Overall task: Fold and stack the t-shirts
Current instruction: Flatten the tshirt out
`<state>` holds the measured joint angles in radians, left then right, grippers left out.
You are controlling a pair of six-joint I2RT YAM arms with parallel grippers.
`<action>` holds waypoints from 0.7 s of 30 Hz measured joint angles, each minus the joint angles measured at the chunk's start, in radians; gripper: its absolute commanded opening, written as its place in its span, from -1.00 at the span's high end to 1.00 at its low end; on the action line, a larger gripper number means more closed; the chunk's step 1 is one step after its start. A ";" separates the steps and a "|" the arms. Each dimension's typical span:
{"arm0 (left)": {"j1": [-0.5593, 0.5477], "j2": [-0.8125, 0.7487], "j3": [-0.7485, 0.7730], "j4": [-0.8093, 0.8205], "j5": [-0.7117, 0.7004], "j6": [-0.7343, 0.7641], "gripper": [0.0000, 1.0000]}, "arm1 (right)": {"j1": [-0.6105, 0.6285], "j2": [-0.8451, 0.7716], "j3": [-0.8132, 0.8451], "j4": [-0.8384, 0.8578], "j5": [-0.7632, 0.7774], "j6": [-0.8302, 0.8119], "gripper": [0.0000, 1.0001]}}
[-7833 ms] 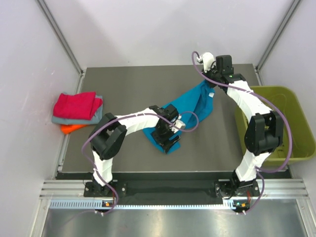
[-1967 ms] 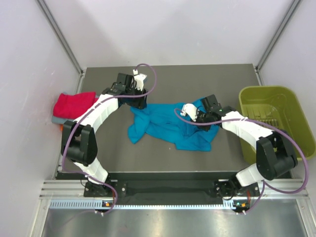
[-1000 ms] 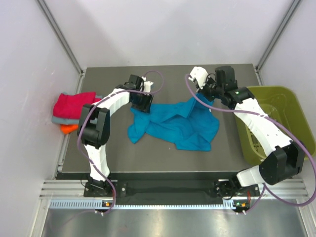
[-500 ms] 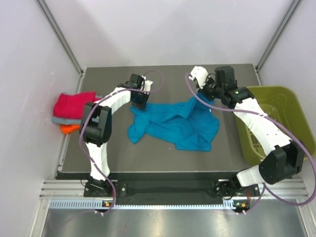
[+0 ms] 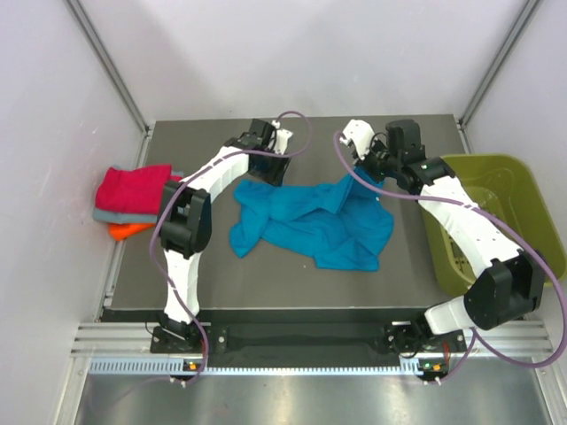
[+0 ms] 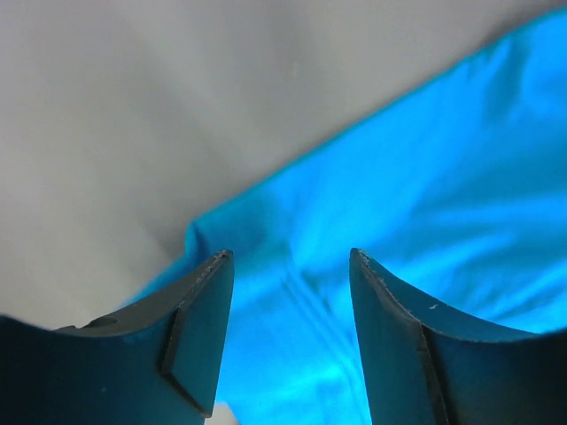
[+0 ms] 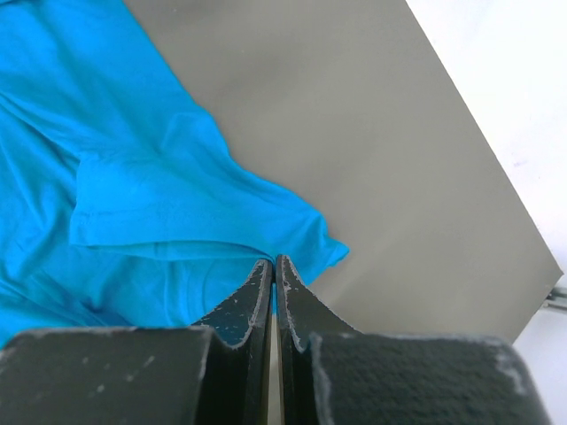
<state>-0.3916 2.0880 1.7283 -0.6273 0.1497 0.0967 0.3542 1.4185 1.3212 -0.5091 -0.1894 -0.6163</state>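
Dark grey table [image 5: 206, 272]: teal-blue t-shirt [image 5: 328, 235] crumpled, unfolded, creased.

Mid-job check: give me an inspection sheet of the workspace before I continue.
Surface: dark grey table, nothing spilled on it.
Job's things: teal t-shirt crumpled and unfolded mid-table; magenta shirt, grey shirt and orange shirt folded in a stack at the table's left edge.
Clutter: nothing seen.
Grippers: left gripper open over the teal t-shirt's far left edge; right gripper shut, apparently pinching its far right hem.
Cables: a purple cable loops off each arm.
Surroundings: olive-green bin right of the table; white walls.
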 measured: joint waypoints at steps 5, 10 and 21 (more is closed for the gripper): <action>-0.031 0.084 0.069 -0.003 -0.052 0.010 -0.15 | -0.013 0.000 -0.019 0.003 -0.005 0.000 1.00; -0.036 0.132 0.064 -0.030 -0.105 0.011 -0.12 | -0.023 0.000 -0.019 0.006 -0.007 0.003 1.00; -0.023 0.069 0.002 -0.073 -0.196 0.019 1.00 | -0.029 0.000 -0.027 0.016 -0.020 0.025 1.00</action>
<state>-0.4145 2.1571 1.7298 -0.7006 -0.0467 0.1162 0.3248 1.4185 1.2938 -0.4934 -0.2096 -0.5915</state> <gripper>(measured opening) 0.033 0.008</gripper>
